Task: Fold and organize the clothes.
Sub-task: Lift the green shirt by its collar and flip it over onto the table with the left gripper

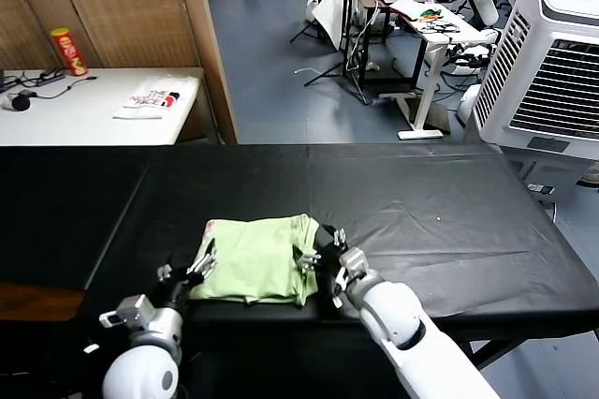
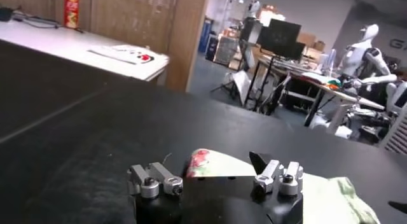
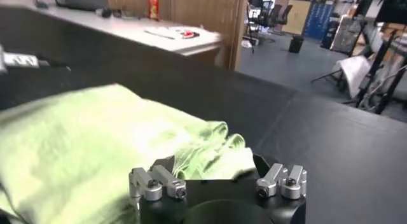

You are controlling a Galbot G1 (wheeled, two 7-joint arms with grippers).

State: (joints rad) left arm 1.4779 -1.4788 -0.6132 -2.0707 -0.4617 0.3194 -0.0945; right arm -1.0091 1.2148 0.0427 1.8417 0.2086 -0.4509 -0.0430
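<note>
The light-green T-shirt [image 1: 257, 258] lies folded into a small bundle on the black table [image 1: 421, 212], close to the near edge at about 6 o'clock. A small reddish-pink print shows at its far left corner (around 10 o'clock on the bundle). The left gripper [image 1: 198, 264] sits at the shirt's 9 o'clock side, fingers spread wide and holding nothing. The right gripper [image 1: 321, 263] sits at the shirt's 3 o'clock side, also spread wide and holding nothing. Far off at 10 o'clock, a white table [image 1: 84, 109] holds a folded white item [image 1: 154, 97] and a red can [image 1: 68, 51].
</note>
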